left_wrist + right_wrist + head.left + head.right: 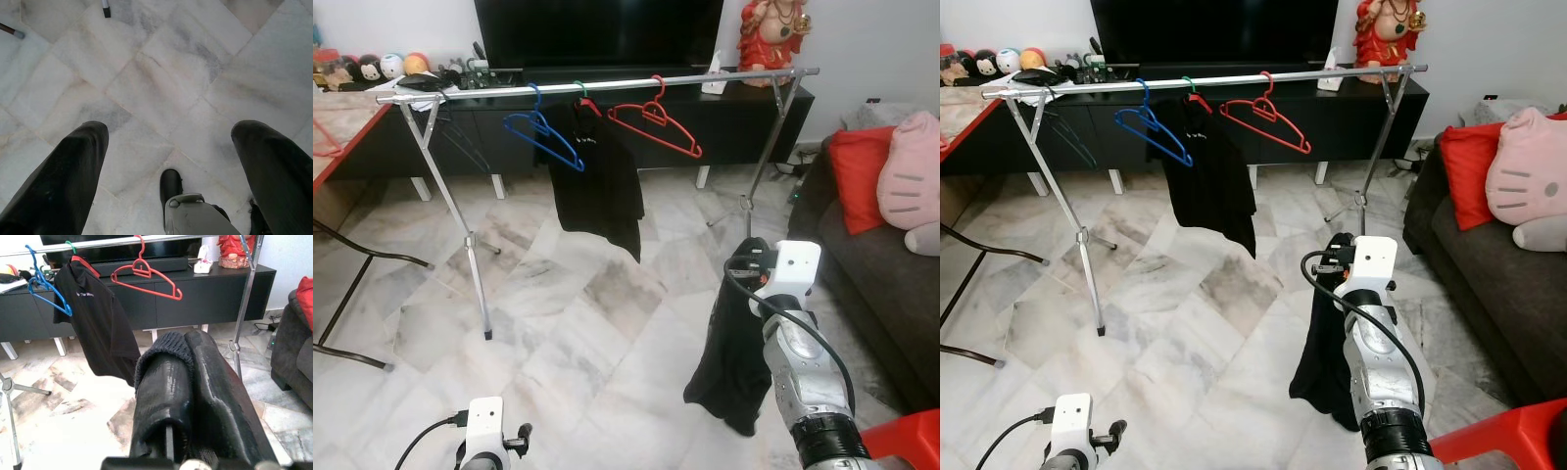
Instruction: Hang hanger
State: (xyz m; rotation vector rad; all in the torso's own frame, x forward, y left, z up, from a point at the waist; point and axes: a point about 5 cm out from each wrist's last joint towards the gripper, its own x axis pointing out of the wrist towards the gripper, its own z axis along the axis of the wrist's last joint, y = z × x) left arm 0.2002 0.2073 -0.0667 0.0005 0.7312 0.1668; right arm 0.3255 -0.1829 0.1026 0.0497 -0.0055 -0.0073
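Right gripper (188,345): raised at about 4 o'clock in the head views, jaws pressed together on a fold of a dark garment (736,362); the cloth hung down from the jaws beside the silver forearm, its lower edge just above the marble floor (578,323). Whether a hanger sat inside this garment could not be told

Left gripper (171,161): low at about 7 o'clock, jaws spread wide, pointing down at the floor tiles with nothing between the fingers (68,181)

Clothes rail (607,86): silver bar on splayed legs, crossing the scene from 10 to 1 o'clock, well apart from both grippers

Items on the rail, left to right:
- blue hanger (543,132), bare, tilted
- green-hooked hanger (579,90) carrying a black shirt (597,186) with small white lettering on the chest, just beside the blue one
- red hanger (656,125), bare, tilted, near the middle of the bar

TV cabinet (724,122): long, black, directly behind the rail at 12 o'clock, bearing a large dark television (597,29), a red figurine (771,29) toward 1 o'clock, and a row of small round toys (377,67) toward 10 o'clock

Sofa (871,264): dark, at 3 o'clock, with a red cushion (857,176) and a pink plush toy (909,181) on it

Red-edged bench (337,137): at 9 o'clock, on black legs
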